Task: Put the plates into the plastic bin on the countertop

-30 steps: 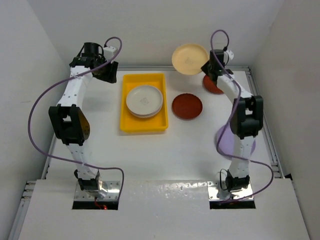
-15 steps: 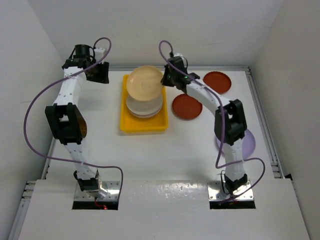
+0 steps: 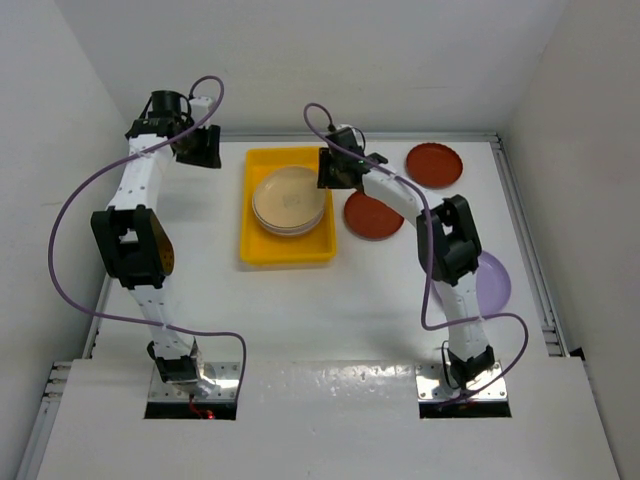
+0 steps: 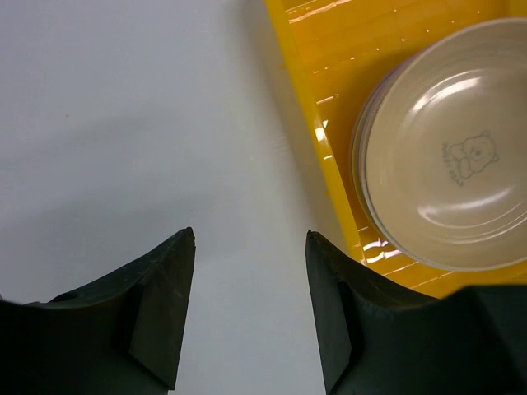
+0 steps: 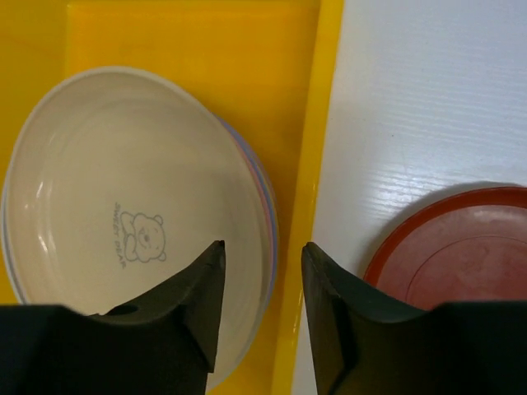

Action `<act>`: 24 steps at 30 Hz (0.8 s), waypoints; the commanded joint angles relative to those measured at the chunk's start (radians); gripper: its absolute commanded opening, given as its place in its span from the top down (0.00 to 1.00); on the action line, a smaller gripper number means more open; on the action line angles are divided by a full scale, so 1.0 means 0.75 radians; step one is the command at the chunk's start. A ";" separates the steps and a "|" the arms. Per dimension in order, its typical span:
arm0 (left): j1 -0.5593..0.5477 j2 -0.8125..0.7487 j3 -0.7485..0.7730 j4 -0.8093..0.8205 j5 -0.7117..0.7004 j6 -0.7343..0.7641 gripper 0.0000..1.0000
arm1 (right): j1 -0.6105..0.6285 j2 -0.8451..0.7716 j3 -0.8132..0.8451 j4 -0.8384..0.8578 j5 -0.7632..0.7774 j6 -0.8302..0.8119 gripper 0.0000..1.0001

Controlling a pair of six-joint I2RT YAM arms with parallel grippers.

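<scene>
Plates (image 3: 289, 200) sit stacked in the yellow plastic bin (image 3: 262, 252) at the upper centre of the top view. The cream plate (image 5: 123, 206) on top has a small bear print at its middle, and pale blue and pink rims peek out beneath it. On the white bench (image 3: 330, 310), a dark red plate (image 3: 378, 220) lies just right of the bin. A second dark red plate (image 3: 434, 165) lies toward the upper right, and a purple plate (image 3: 497, 283) sits at right centre.

Your right arm (image 3: 445, 250) rises from the lower right and bends left across the bench. The right end effector (image 5: 262, 255) hangs over the stack's right rim, its fingers parted by a modest gap and holding nothing. Your left arm (image 3: 130, 240) stands along the left side. The left end effector (image 4: 249, 247) is above bare bench beside the bin's left wall, its jaws wide apart and empty.

You cannot count the stacked plates from these views. The right arm covers part of the nearer dark red plate and the purple one. You cannot tell whether the right fingertips touch the cream plate.
</scene>
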 commanded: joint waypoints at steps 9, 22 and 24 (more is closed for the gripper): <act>0.039 -0.025 -0.013 0.034 0.067 -0.014 0.41 | 0.067 -0.033 0.103 0.015 0.052 -0.133 0.52; 0.039 0.030 0.069 0.034 0.124 -0.040 0.41 | -0.677 -1.091 -1.037 -0.546 0.314 0.417 0.09; 0.051 0.049 0.081 0.034 0.143 -0.040 0.41 | -0.883 -1.215 -1.185 -0.672 0.347 0.509 0.07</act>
